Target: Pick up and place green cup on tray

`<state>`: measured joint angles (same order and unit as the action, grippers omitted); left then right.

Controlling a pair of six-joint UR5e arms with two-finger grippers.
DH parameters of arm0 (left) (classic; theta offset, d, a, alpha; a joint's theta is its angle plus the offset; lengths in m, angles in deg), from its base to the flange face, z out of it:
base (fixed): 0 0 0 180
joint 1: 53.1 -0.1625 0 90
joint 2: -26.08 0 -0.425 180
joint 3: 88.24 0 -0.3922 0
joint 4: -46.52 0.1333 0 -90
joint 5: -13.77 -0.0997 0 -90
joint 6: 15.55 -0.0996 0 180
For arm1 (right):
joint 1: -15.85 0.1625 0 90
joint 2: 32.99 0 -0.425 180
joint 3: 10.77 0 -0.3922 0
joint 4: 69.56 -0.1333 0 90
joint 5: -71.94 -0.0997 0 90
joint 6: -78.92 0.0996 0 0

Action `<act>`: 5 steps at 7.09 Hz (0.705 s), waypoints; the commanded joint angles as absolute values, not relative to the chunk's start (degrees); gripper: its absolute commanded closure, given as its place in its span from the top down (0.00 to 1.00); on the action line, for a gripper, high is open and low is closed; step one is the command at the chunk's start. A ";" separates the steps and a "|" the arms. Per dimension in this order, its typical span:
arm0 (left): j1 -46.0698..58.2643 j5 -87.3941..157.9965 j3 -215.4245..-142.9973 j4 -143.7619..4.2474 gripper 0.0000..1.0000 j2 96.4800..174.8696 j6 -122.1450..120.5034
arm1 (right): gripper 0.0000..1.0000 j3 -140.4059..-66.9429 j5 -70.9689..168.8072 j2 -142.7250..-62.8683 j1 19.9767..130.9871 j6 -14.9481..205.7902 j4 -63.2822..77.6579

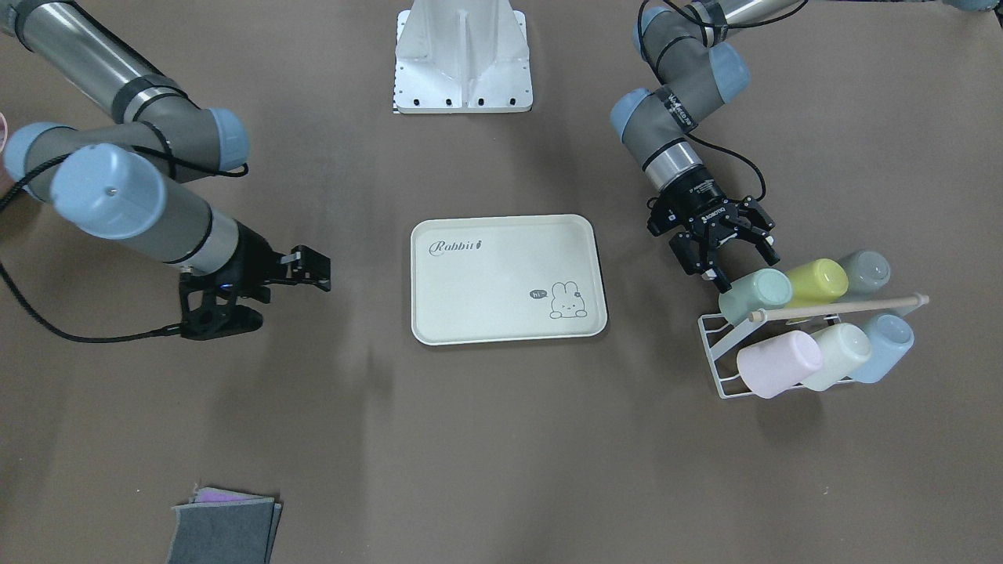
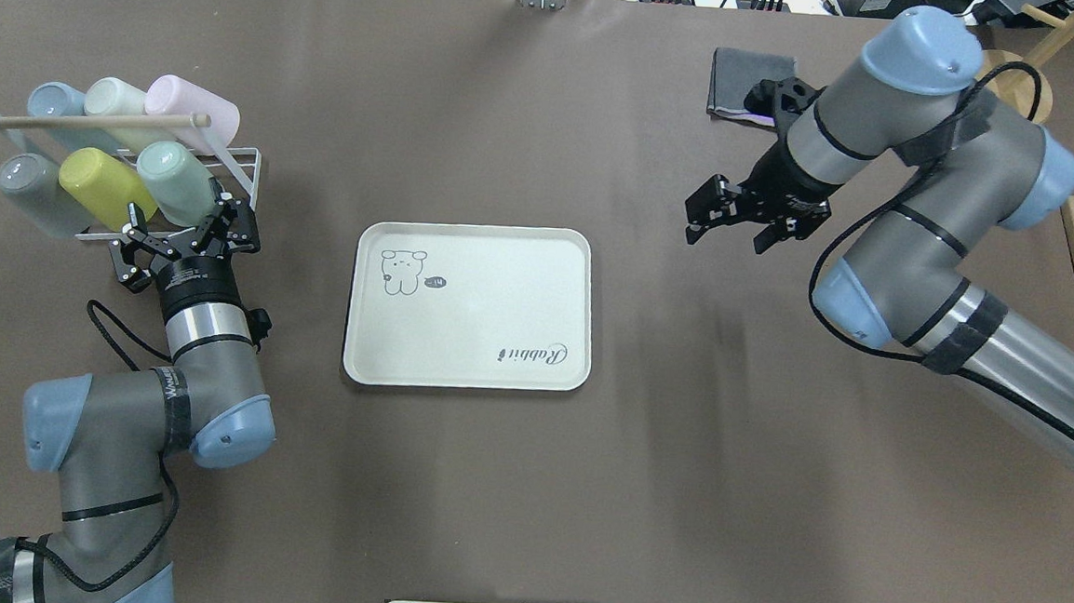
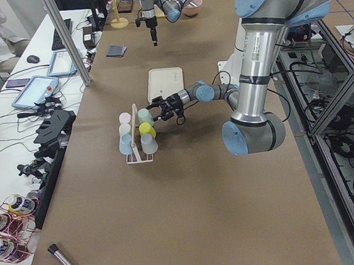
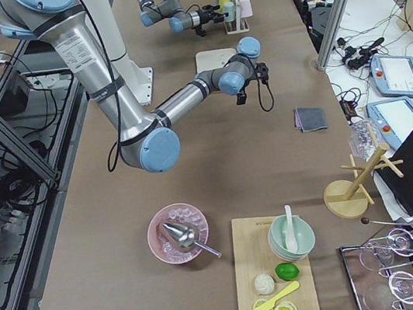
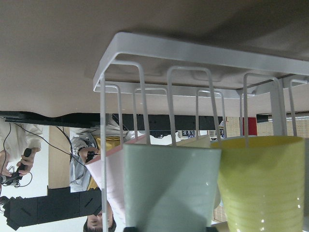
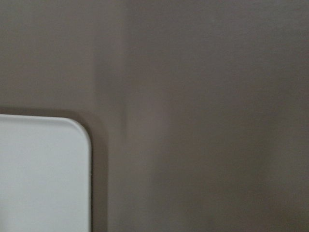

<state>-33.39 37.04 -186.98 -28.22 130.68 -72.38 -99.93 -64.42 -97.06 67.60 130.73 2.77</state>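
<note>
Green cup [image 1: 756, 294] at rack [image 1: 711, 352] edge, left pincer [image 1: 748, 271] spread (perhaps touching), tray [image 1: 501, 282] apart

Brown table [image 2: 676, 459] with tray [image 2: 480, 317], wire rack [image 5: 193, 49], cloths [image 1: 223, 533].

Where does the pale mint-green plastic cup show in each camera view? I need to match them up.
Front-facing: pale mint-green plastic cup, right of centre.
Overhead: cup at left, tray side of the cup cluster.
Exterior left: cup left of centre.
Exterior right: cup top centre, tiny.
Left wrist: cup bottom centre, close up.
Right wrist: not in it.
Shared landmark: the yellow-green cup right beside it.
</note>
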 commanded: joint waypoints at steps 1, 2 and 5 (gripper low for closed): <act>-33.41 37.06 -184.49 -31.25 0.96 130.76 -72.42 | 1.00 -104.18 -67.88 -107.04 74.36 124.55 3.13; -33.32 37.06 -184.57 -31.44 0.96 130.76 -72.42 | 1.00 -104.54 -69.20 -108.91 77.17 124.54 3.13; -32.27 37.06 -184.66 -32.14 0.96 130.67 -72.42 | 1.00 -104.72 -68.78 -114.62 83.77 118.50 3.30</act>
<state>-32.78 37.06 -184.61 -32.00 130.75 -72.42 -104.66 -69.24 -111.97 81.18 121.97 3.16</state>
